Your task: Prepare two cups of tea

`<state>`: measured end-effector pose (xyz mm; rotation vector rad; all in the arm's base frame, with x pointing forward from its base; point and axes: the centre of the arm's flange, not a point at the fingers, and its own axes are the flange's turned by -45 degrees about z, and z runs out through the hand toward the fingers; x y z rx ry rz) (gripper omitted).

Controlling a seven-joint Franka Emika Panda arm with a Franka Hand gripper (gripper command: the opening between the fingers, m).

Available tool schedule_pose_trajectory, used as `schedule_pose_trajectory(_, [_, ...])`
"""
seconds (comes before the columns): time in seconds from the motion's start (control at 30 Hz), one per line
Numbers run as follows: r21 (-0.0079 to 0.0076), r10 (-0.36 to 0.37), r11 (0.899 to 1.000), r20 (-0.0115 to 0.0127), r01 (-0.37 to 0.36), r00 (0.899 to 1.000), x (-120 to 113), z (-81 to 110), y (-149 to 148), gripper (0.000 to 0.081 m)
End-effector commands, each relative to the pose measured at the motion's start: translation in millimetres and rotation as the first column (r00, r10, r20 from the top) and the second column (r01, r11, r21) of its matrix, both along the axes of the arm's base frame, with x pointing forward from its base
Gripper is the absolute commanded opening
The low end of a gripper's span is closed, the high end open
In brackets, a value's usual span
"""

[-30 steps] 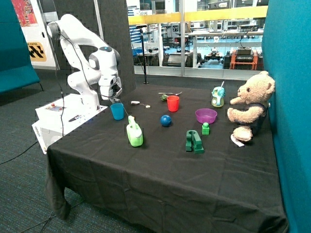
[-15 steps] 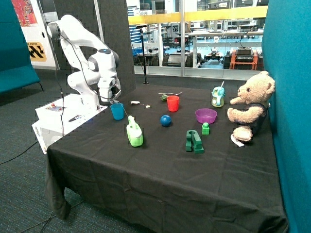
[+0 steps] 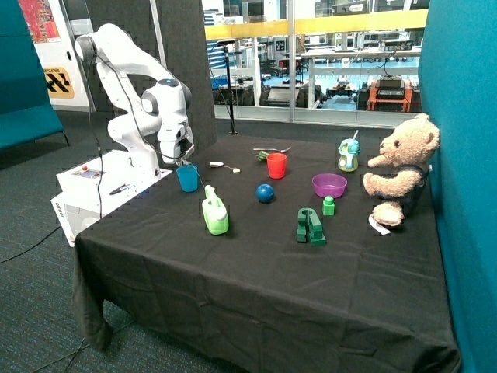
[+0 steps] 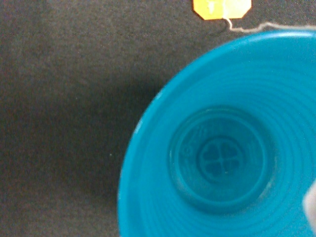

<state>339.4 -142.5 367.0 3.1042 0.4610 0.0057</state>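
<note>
While the gripper hangs just above the blue cup at the table's far left, I cannot tell what it holds. A tag and string lie on the cloth beside that cup. The red cup stands well to the right; a tea bag lies between them.

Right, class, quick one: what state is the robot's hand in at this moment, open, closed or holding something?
Hand: just above the light blue plastic cup, whose inside looks empty; open or closed cannot be told.
</note>
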Motion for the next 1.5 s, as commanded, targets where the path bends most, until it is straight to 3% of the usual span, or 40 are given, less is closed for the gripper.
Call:
schedule_pose_trajectory(0.0, [0.0028,0.001,1.0,-0.0041,-0.001,1.0,4.3,-0.3,0.1,0.0516])
schedule_pose_trajectory(0.03, [0.0028,0.002,1.0,-0.0041,-0.002,1.0,4.7,0.0,0.0,0.0544])
schedule_pose_trajectory(0.2, [0.0028,0.0,1.0,-0.0041,0.0,1.0,6.1,0.3,-0.1,0.0491])
schedule_pose_trajectory(0.37, [0.0028,0.0,1.0,-0.0041,0.0,1.0,6.0,0.1,0.4,0.0547])
schedule_pose_trajectory(0.6, [0.0028,-0.001,1.0,-0.0041,0.001,1.0,4.8,0.0,1.0,0.0556])
schedule_pose_trajectory(1.17, [0.0028,0.003,1.0,-0.0041,-0.003,1.0,3.9,1.2,3.9,0.0667])
schedule_pose_trajectory(1.3, [0.0028,0.012,1.0,-0.0041,-0.012,1.0,3.7,4.3,5.9,0.0642])
schedule_pose_trajectory(1.33, [0.0028,0.03,1.0,-0.0041,-0.03,1.0,4.5,8.0,9.3,0.0588])
schedule_pose_trajectory(1.47, [0.0028,0.076,0.997,-0.0041,-0.076,0.997,9.8,17.9,22.5,0.0514])
